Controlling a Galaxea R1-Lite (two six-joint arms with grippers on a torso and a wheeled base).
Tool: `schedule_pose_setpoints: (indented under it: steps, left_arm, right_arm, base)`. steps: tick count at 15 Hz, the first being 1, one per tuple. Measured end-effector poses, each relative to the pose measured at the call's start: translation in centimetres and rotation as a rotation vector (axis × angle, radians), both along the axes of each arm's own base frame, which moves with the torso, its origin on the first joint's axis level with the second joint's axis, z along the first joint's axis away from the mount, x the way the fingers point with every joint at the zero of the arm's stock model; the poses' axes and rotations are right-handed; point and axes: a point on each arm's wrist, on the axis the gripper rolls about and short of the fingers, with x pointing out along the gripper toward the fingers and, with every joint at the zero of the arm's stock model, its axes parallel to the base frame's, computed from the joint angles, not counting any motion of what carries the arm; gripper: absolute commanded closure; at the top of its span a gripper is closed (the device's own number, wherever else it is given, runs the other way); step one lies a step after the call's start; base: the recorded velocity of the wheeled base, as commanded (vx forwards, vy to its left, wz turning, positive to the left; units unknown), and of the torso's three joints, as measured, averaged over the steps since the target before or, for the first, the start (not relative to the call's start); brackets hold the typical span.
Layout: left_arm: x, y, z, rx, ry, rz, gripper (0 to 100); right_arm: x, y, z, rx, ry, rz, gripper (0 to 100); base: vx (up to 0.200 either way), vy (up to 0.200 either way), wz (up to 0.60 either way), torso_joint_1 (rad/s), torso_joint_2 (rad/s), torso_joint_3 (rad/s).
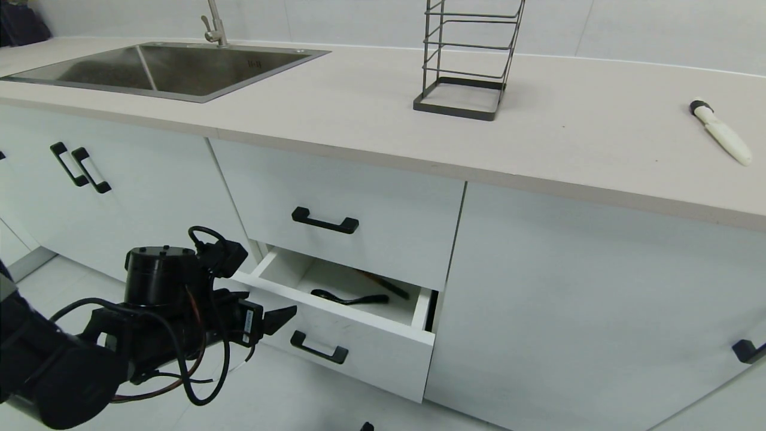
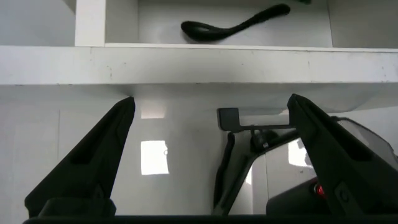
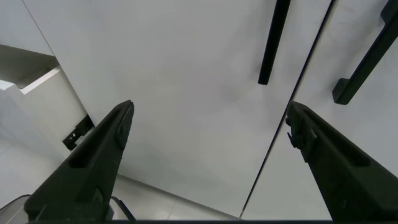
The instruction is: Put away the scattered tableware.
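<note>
Black ladle (image 1: pixel 350 297) in open drawer (image 1: pixel 371 353), left gripper (image 2: pixel 211 102) agape nearby

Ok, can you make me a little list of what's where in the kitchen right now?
drawer: lower drawer, pulled open
inside it: black spoon, lying flat
counter: white-handled utensil at the right; wire rack near the middle
left hand: open, in front of the drawer handle
right hand: open, facing cabinet doors
</note>
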Motion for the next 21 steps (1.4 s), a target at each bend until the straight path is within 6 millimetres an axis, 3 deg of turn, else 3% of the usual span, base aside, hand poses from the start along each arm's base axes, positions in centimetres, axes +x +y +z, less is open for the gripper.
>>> schedule_pose_setpoints:
  steps: [21]
  left_arm:
    - [5.6,-1.6,-0.3,-0.053,-0.159,0.0,0]
  right_arm:
    - [0.0,0.0,0.0,0.0,0.0,0.0,0]
  base:
    - [0.0,0.0,0.0,0.0,0.0,0.0]
